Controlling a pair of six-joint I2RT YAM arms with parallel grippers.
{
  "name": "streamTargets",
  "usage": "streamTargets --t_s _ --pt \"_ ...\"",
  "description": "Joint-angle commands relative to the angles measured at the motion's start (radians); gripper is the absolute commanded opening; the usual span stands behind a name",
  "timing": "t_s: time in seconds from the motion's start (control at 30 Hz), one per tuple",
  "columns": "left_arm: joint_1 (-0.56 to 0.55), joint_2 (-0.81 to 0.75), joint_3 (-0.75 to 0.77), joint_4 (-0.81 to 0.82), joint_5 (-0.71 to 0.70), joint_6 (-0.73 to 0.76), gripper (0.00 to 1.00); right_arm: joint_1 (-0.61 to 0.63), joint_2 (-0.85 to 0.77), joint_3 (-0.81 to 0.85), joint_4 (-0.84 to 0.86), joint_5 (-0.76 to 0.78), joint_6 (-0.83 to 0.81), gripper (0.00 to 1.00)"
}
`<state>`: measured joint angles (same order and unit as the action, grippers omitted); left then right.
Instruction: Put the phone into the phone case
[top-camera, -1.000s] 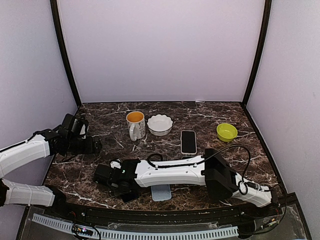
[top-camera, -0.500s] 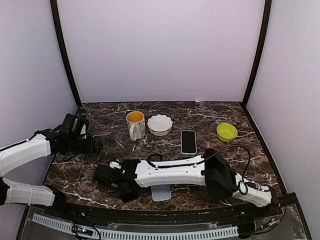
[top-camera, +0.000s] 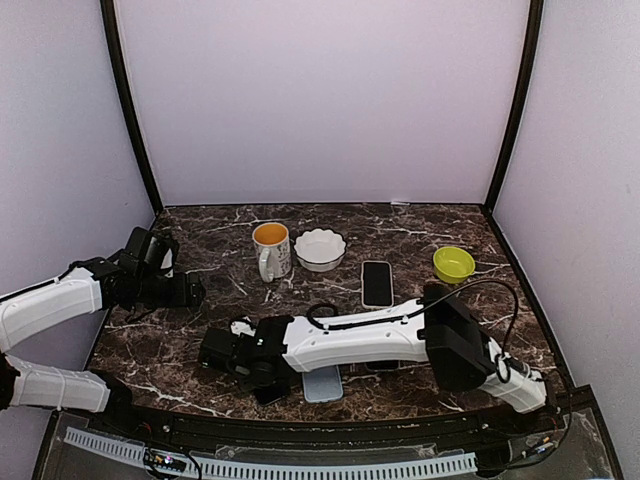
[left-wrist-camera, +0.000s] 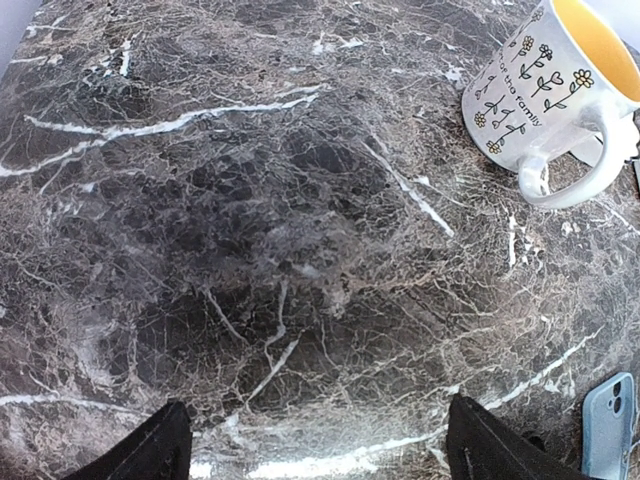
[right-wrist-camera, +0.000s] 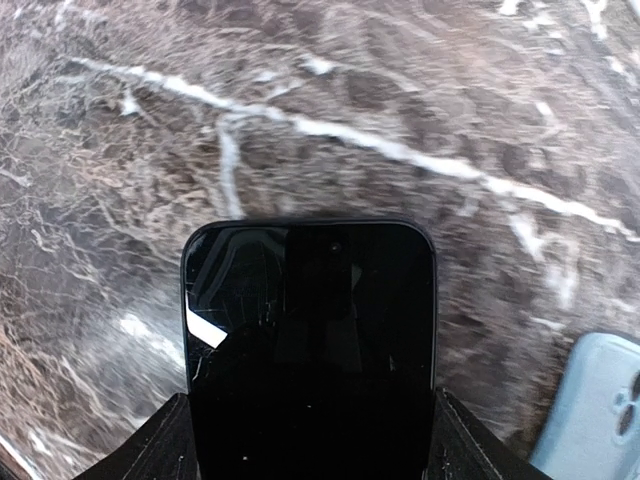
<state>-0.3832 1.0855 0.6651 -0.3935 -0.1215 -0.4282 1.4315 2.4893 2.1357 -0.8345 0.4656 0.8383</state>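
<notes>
Black phone (right-wrist-camera: 308, 340), clamped in the right gripper (right-wrist-camera: 308, 445), has moved along the near edge toward the case (right-wrist-camera: 600, 410); the left gripper (left-wrist-camera: 320, 455) waits, fingers apart.

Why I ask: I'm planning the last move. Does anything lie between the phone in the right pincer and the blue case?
Nothing visible does. In the right wrist view only bare table separates the phone, gripped in the right pincer, from the case beside it. The mug stands well behind.
</notes>
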Motion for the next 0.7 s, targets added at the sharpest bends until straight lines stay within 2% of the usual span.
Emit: streamTargets --t_s 0.0,0.23,0.4,0.67 --pt "0.007 -0.023 -0.008 0.010 -0.006 0.021 0.90 -0.004 -0.190 -0.091 0.140 0.096 -0.006 0.35" --pt "0.007 -0.027 -0.009 0.020 0.007 0.028 0.90 -0.003 -0.367 -0.293 0.317 0.223 0.013 0.18" --pt "0.007 -0.030 -0.010 0.024 0.009 0.032 0.90 -0.003 -0.457 -0.478 0.286 0.323 0.161 0.00" --pt "0.007 -0.033 -0.015 0.035 0.026 0.035 0.90 -0.002 -0.489 -0.607 0.287 0.327 0.284 0.00"
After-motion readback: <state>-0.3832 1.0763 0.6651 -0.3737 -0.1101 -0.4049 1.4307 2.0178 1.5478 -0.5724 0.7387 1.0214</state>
